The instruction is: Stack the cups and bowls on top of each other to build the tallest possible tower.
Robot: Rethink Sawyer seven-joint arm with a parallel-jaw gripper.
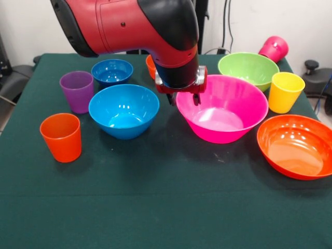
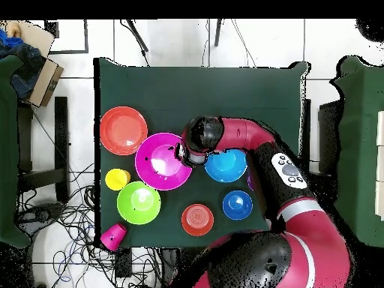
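Note:
My gripper [image 1: 183, 97] hangs open and empty over the left rim of the very large pink bowl [image 1: 223, 108], between it and the medium blue bowl [image 1: 124, 110]. The overhead view shows the gripper [image 2: 184, 152] at the pink bowl's [image 2: 159, 163] edge. The small blue bowl [image 1: 112, 71], purple cup [image 1: 77, 91] and orange cup [image 1: 61, 137] stand on the left. The small orange bowl [image 1: 150, 66] is partly hidden behind the arm. The lime green bowl [image 1: 248, 70], yellow cup [image 1: 285, 92] and large orange bowl [image 1: 296, 146] are on the right. Nothing is stacked.
The magenta cup [image 1: 274, 49] lies tilted at the table's far right corner, right at the edge. The green table cloth [image 1: 166, 202] spreads toward the camera. Cables and chairs stand around the table [image 2: 202, 90] in the overhead view.

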